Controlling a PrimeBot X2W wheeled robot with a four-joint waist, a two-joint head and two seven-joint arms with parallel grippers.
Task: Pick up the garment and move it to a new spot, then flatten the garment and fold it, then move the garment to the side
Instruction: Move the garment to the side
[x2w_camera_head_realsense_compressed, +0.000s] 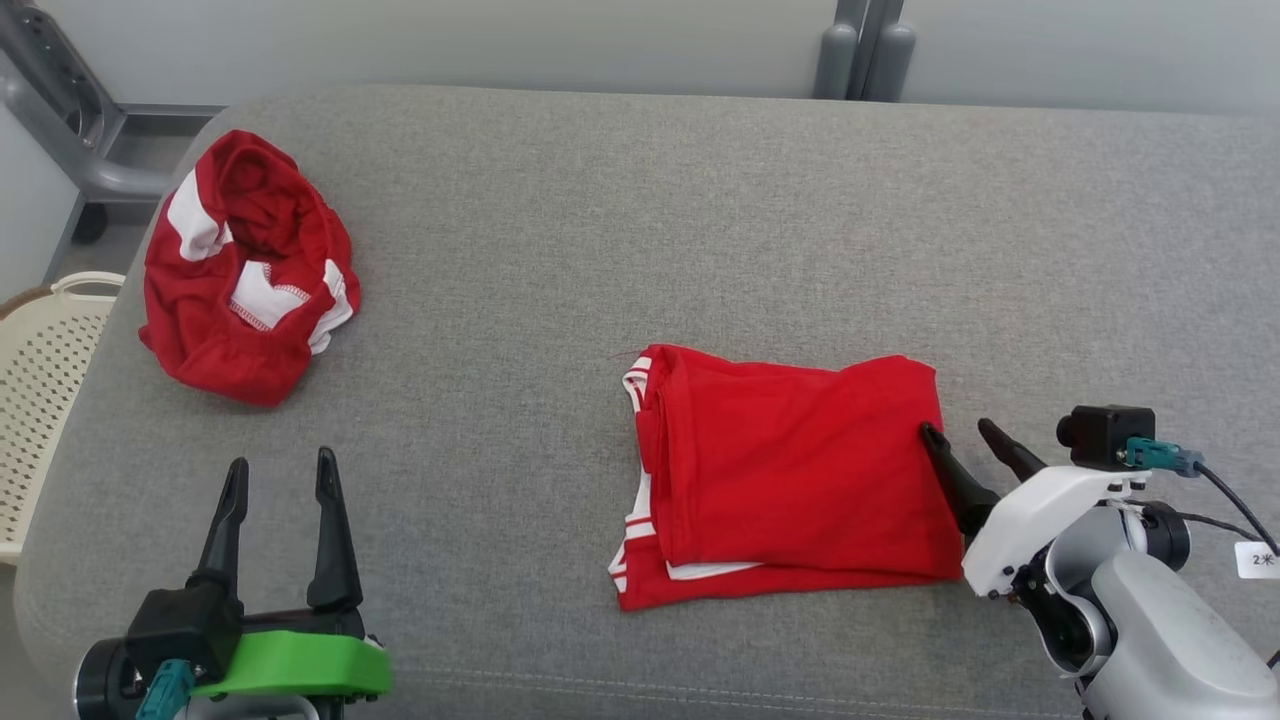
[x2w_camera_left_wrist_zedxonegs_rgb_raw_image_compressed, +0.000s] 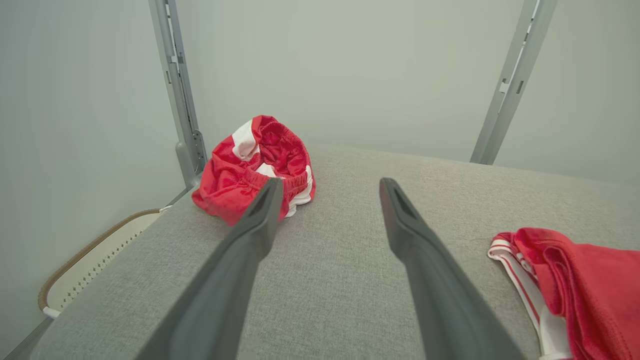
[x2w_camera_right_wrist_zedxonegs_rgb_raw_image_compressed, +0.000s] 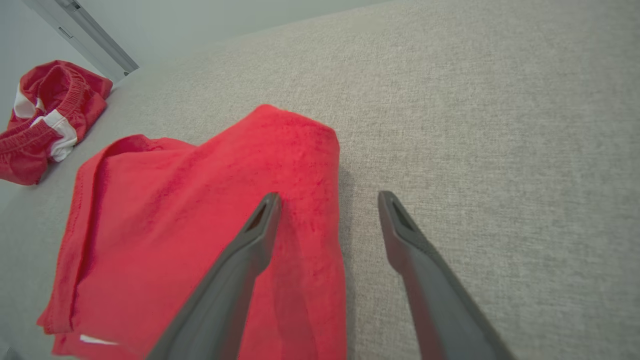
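Right gripper (x2w_camera_head_realsense_compressed: 955, 428) has its jaws spread wide and empty, straddling the right edge of the folded red garment (x2w_camera_head_realsense_compressed: 790, 460). That garment lies near-right on the grey padded surface (x2w_camera_head_realsense_compressed: 700, 220). Left gripper (x2w_camera_head_realsense_compressed: 282, 460) is wide open too, near-left. Crumpled red-and-white shorts (x2w_camera_head_realsense_compressed: 245, 270) sit far left, beside a cream basket (x2w_camera_head_realsense_compressed: 45, 360).

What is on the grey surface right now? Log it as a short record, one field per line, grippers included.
surface: grey fabric, wide
folded garment: red with white trim, lying flat, right of centre
crumpled garment: red and white, bunched at the far left corner
basket: cream, perforated, off the surface's left edge
left gripper: open, empty, front left, apart from both garments
right gripper: open, empty, straddling the folded garment's right edge
stage: fold looks done
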